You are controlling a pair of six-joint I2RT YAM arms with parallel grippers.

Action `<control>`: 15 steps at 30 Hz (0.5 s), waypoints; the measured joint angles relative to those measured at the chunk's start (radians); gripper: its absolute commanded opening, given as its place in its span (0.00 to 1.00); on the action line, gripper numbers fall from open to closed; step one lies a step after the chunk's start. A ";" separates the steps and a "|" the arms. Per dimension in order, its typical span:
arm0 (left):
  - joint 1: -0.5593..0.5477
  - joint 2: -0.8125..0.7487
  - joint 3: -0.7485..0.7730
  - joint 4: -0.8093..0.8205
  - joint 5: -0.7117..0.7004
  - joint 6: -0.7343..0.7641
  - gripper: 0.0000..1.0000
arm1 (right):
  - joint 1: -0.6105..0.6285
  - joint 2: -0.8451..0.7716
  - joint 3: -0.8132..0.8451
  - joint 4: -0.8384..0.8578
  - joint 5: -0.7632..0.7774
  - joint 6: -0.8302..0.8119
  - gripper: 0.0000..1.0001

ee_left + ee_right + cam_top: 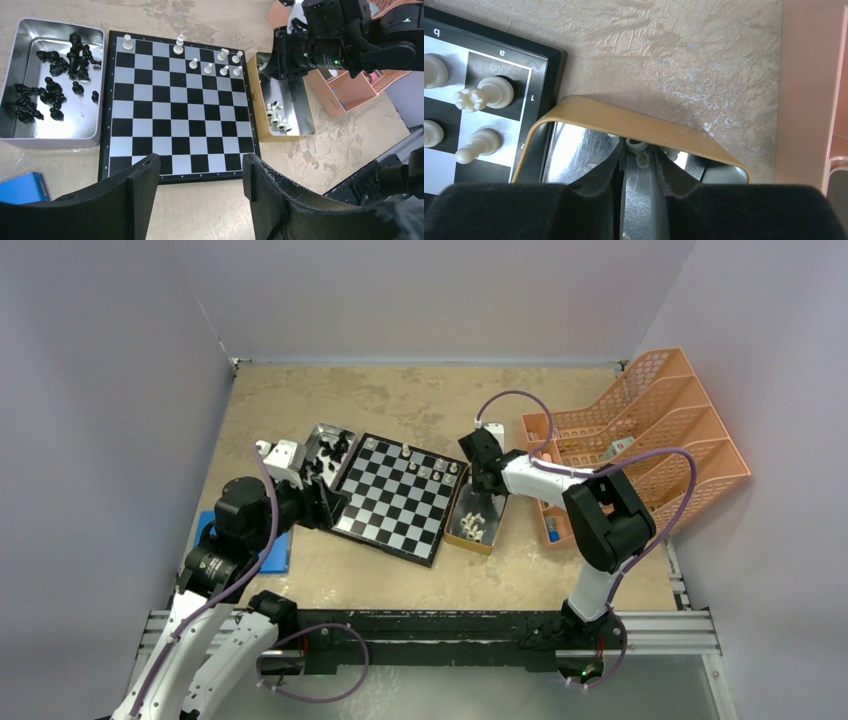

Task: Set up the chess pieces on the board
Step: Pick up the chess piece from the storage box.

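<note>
Cream against black is what my right tool gives me. Its fingers are drawn close on either side of a small pawn in the gold-rimmed tray, but I cannot tell whether the pads have it or only flank it. My guess is that the tool has gone in steeply, at the tray's far end, because the piece is tiny and the tray walls leave little room for the fingers.

At 9 o'clock from that tray in the right wrist view is the board, corner against it. A rook and a pawn stand on the nearest squares.

My left tool is spread and holds nothing, over the board's near edge. I judge it is parked there to stay out of the right arm's way.

The left wrist view supplies what the close-up hides. Eight or so cream pieces are gathered toward the board's 1 o'clock corner, with one more at 11 o'clock. A heap of loose cream pieces waits in the gold-rimmed tray at 3 o'clock. The black pieces lie in a silver tray at 9 o'clock, none of them yet on a square. Only the close-up shows the pawn between the fingers.
</note>
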 measured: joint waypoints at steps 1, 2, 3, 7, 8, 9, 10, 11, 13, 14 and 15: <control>0.000 -0.003 0.000 0.000 0.000 0.000 0.61 | 0.000 0.000 0.000 0.001 0.000 0.000 0.28; 0.000 -0.006 0.000 0.000 0.001 0.000 0.61 | 0.000 0.000 0.000 0.002 0.000 0.000 0.30; 0.000 -0.008 0.000 0.000 0.001 0.000 0.61 | 0.000 0.000 0.000 0.002 0.000 0.000 0.31; 0.000 -0.010 0.000 0.000 0.003 0.000 0.61 | 0.000 0.000 0.000 0.005 0.006 -0.002 0.32; 0.000 -0.010 0.000 0.000 0.004 0.000 0.61 | 0.000 0.000 0.000 0.006 0.008 -0.002 0.31; 0.000 -0.010 0.000 0.000 0.005 0.000 0.61 | 0.000 0.000 0.000 0.006 0.010 -0.002 0.28; 0.000 -0.010 0.000 0.000 0.005 0.000 0.61 | 0.000 0.000 0.000 0.007 0.010 -0.002 0.26; 0.000 -0.010 0.000 0.000 0.005 0.000 0.61 | 0.000 0.000 0.000 0.007 0.011 -0.003 0.23; 0.000 -0.010 0.000 0.000 0.005 0.000 0.61 | 0.000 0.000 0.000 0.007 0.011 -0.005 0.19; 0.000 -0.010 0.000 0.000 0.005 0.000 0.61 | 0.000 0.000 0.000 0.007 0.012 -0.006 0.18; 0.000 -0.011 0.000 0.000 0.005 0.000 0.61 | 0.000 0.000 0.000 0.007 0.013 -0.006 0.17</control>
